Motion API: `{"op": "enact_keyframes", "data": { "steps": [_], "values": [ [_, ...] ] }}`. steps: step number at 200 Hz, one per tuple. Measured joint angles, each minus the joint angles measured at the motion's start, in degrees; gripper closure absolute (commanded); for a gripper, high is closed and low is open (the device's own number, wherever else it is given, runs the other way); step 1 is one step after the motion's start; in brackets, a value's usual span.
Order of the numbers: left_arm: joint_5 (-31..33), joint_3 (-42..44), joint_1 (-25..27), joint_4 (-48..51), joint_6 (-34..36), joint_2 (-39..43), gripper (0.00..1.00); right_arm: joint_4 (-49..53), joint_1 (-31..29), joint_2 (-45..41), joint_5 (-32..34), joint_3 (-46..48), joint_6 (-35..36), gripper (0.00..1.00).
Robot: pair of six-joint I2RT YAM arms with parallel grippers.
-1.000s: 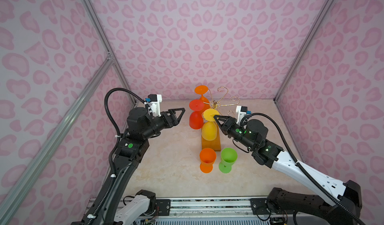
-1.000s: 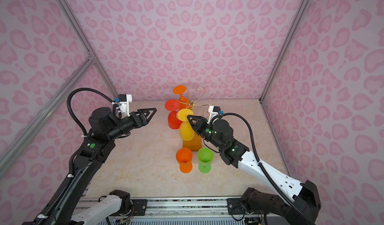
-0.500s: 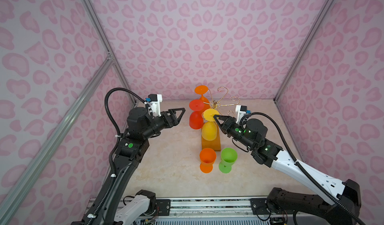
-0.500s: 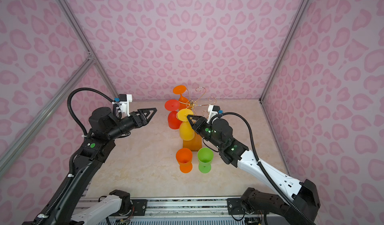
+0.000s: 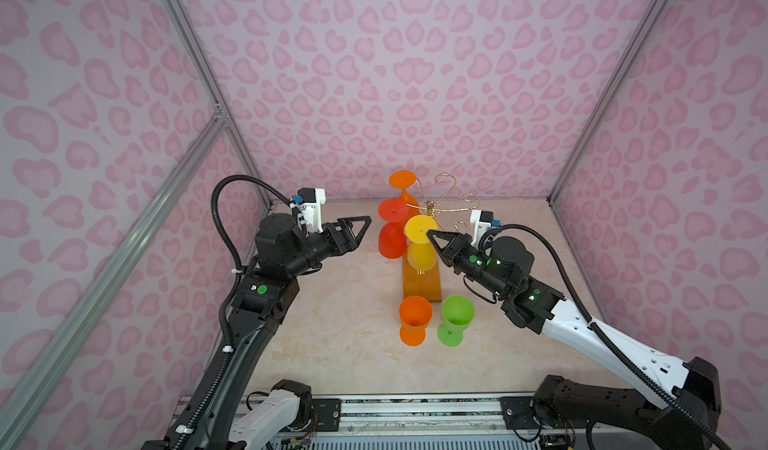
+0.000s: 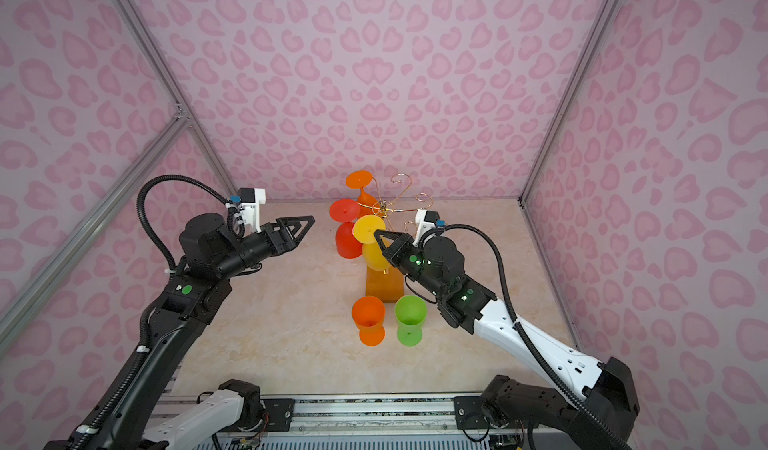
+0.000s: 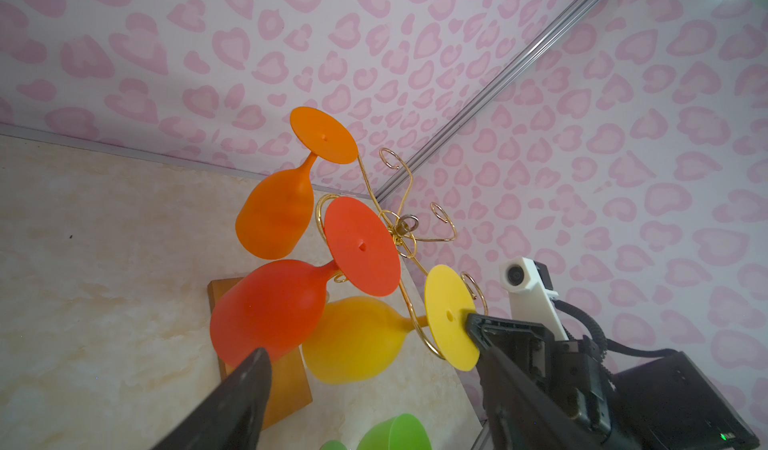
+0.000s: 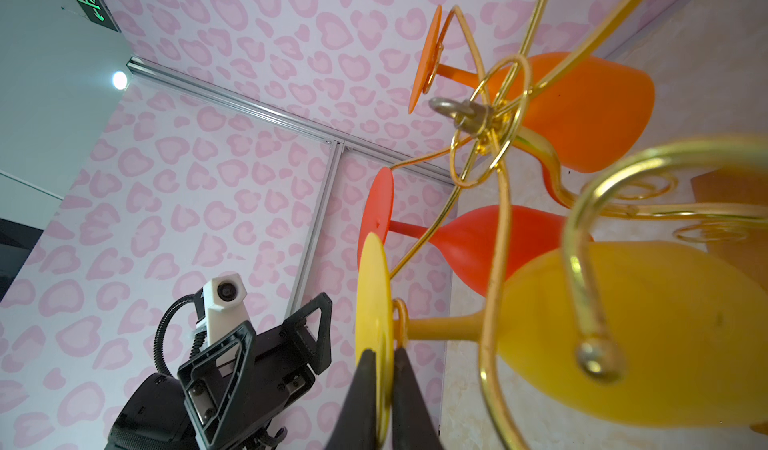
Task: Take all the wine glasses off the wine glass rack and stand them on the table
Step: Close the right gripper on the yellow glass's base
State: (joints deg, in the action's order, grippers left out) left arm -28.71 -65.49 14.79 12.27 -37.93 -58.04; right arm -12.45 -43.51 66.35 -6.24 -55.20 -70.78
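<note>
Right fingers point(image 8: 360, 394) clamp the foot rim of the yellow plastic wine glass point(image 8: 623, 331), hanging bowl-down on the gold wire rack point(image 5: 430, 208), ready to slide it off. Left fingers point(image 7: 237, 398) gape wide, empty, alongside.

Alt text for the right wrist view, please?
The right claw pinches the foot disc of the yellow wine glass, hanging upside down on the gold wire rack. A red glass and an orange glass hang beyond it.
</note>
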Motion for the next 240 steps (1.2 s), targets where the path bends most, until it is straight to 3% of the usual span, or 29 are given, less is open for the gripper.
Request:
{"op": "enact_keyframes", "data": {
  "steps": [66, 240],
  "values": [
    [-0.7, 0.0, 0.0, 0.0, 0.0, 0.0, 0.19, 0.4, 0.0, -0.8, -0.3, 0.0, -0.3, 1.00],
    [-0.6, 0.1, 0.0, 0.0, 0.7, -1.0, 0.18, 3.3, 1.2, -0.5, -6.1, -2.9, -1.8, 1.00]
  ]
}}
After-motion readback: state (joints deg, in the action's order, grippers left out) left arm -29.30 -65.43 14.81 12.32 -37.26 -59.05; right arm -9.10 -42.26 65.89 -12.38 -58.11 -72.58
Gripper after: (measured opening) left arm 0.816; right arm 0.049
